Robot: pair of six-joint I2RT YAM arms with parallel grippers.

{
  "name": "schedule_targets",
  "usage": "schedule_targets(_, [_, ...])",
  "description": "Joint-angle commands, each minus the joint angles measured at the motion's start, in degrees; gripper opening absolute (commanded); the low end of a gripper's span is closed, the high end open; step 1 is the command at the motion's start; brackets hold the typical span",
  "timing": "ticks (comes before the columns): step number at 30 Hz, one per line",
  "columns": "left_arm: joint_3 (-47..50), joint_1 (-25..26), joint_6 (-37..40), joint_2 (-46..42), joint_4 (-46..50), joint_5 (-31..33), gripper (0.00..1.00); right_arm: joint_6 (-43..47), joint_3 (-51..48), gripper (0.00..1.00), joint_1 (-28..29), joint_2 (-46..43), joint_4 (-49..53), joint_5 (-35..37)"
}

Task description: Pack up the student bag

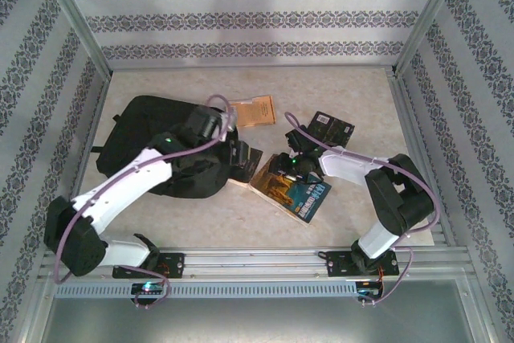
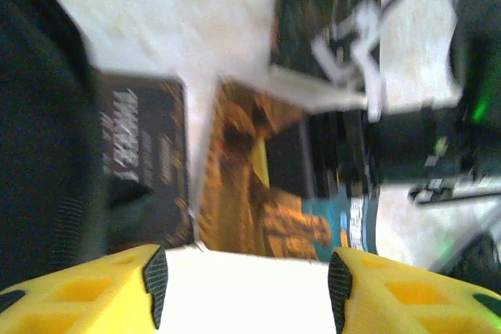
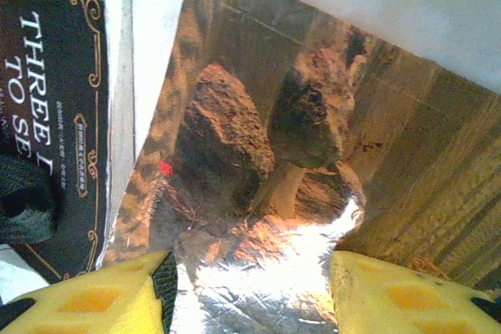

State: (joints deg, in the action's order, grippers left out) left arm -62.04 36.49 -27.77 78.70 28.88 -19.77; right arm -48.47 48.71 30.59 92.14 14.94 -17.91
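- One student bag (image 1: 152, 138) lies at 9 o'clock on the table (image 1: 201, 222). It is soft black fabric that will probably sag, so grip a strap or the opening rim.
- Four books: orange book (image 1: 253, 110) at 12, far black book (image 1: 331, 128) at 2, near black book (image 3: 63, 99) and gold book (image 1: 293, 190) at centre.
- Left gripper (image 2: 246, 271) and right gripper (image 3: 250, 279): jaws apart, nothing clamped.

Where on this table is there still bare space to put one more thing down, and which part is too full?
Bare: the far strip between the orange book and the back wall; the near strip between the teal book and the rail; the right corner beyond the far black book. Crowded: the middle, between backpack and books.
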Motion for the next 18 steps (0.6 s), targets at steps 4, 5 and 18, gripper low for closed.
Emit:
schedule_targets(4, [3.18, 7.26, -0.82, 8.92, -5.41, -7.56, 0.52, 5.83, -4.65, 0.60, -5.70, -14.21, 3.72, 3.50])
schedule_targets(5, [3.50, 8.19, -0.78, 10.18, -6.08, -8.08, 0.51, 6.90, -4.65, 0.61, -7.51, -14.85, 5.08, 4.03])
schedule_targets(18, [3.69, 11.22, -1.85, 23.39, -12.74, -7.93, 0.46, 11.78, -1.45, 0.73, -12.99, -4.05, 6.62, 9.12])
